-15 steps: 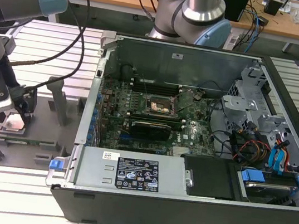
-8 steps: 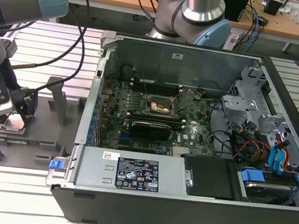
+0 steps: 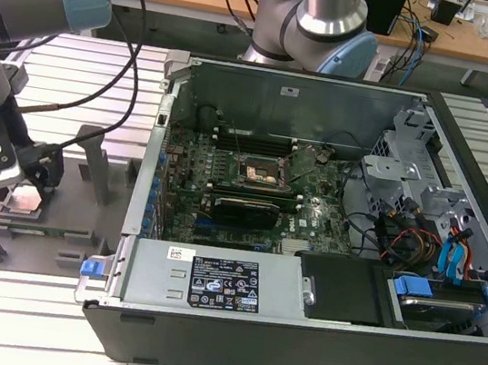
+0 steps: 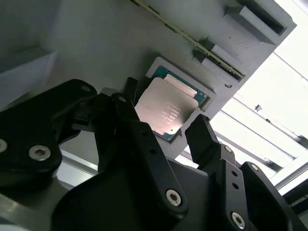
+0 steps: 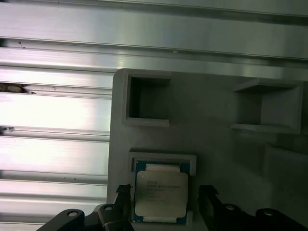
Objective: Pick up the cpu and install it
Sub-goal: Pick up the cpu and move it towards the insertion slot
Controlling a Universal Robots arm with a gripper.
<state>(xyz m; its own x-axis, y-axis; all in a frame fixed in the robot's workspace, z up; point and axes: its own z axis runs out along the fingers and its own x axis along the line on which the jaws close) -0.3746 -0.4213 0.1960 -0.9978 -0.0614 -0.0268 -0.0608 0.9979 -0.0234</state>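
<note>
Exterior view: the gripper [image 3: 26, 189] hangs low over the grey holder [image 3: 41, 249] at the exterior view's left, outside the computer case [image 3: 311, 349]. Second wrist view: the cpu [image 4: 166, 111] lies flat in the holder's recess, silver top up, seated so it can't slide. First wrist view: the fingers [image 5: 208, 195] are spread wide and straddle it, gripping nothing. Its slightly longer sides run alongside them.

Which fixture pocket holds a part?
The pocket between the jaws: the cpu lies in it. The other two pockets show bare grey inside.
</note>
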